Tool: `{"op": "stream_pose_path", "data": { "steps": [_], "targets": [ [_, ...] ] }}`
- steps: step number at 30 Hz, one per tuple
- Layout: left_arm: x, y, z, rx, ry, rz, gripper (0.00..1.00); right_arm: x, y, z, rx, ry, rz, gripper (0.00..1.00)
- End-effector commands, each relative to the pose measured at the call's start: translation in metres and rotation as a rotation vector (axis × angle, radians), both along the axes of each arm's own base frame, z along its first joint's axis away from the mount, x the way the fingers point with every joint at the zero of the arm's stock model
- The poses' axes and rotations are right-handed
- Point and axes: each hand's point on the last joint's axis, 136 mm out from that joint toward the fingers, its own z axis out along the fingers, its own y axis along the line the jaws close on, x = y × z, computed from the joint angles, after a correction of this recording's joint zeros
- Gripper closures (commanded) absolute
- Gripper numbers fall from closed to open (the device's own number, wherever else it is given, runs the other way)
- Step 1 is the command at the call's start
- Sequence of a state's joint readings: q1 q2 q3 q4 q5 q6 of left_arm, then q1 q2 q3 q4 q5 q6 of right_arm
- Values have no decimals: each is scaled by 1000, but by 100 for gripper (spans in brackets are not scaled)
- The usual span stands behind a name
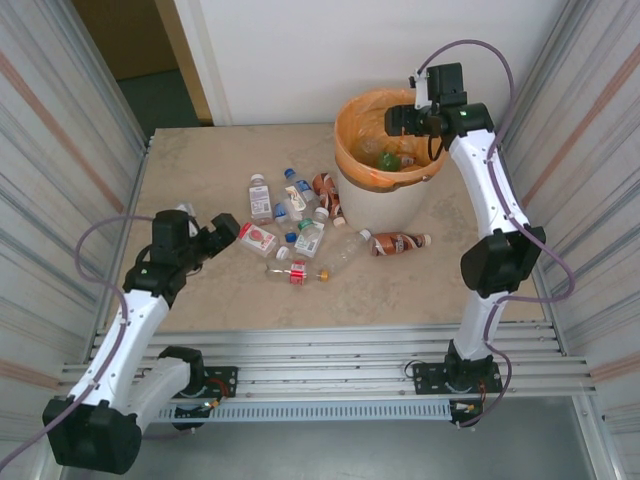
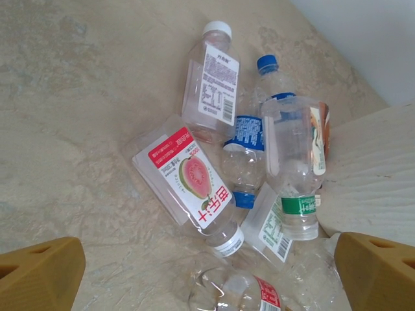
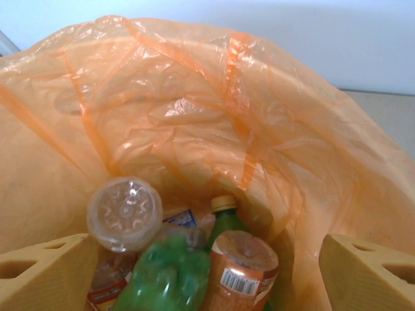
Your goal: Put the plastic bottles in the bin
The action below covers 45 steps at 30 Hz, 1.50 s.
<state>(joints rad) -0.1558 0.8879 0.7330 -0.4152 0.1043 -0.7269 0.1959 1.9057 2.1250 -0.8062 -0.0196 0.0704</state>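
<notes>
The bin point(image 1: 347, 150), a cream bucket with an orange bag over its rim, stands at the back right. My right gripper point(image 1: 405, 120) hovers above it, open. In the right wrist view the gripper point(image 3: 207, 275) looks down on bottles inside the bag point(image 3: 194, 97): a blurred green one point(image 3: 165, 275), an orange-brown one point(image 3: 241, 272) and a clear one point(image 3: 124, 214). Several plastic bottles point(image 1: 292, 215) lie left of the bin. My left gripper point(image 1: 230, 232) is open beside them. From the left wrist, the gripper point(image 2: 211, 278) stands just short of a guava-labelled bottle point(image 2: 188, 184).
A brown-labelled bottle point(image 1: 398, 243) and a clear one point(image 1: 342, 254) lie in front of the bin. Striped curtains close in both sides. Bare tabletop point(image 1: 200, 170) stretches at the back left.
</notes>
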Motion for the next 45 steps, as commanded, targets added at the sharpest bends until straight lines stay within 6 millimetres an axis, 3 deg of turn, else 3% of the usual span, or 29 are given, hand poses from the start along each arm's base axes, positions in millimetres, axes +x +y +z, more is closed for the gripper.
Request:
{"op": "stream_pose_path", "data": {
  "steps": [1,4,7,19,20,30,37,45],
  "targets": [
    [-2,-1,-16,-36,45,13,2,-23,2,47,40,-105,13,7],
    [-3,-4,-29,-63,86,20,3,-37,7,61,70,-135,31,0],
    [-2,-7,-38,-72,117,33,3,-51,11,69,85,-147,36,2],
    [20,-31,-71,-72,285,108,2,-107,17,73,114,-112,-31,2],
    [23,-32,-75,-74,305,115,2,-110,15,61,122,-81,-50,2],
    [52,-46,-101,-34,431,173,2,-131,4,32,145,-7,-118,2],
    [69,-40,-115,78,488,217,2,-139,11,23,173,1,-75,2],
    [82,-48,-129,92,522,210,2,-141,12,16,174,-7,-63,2]
  ]
}}
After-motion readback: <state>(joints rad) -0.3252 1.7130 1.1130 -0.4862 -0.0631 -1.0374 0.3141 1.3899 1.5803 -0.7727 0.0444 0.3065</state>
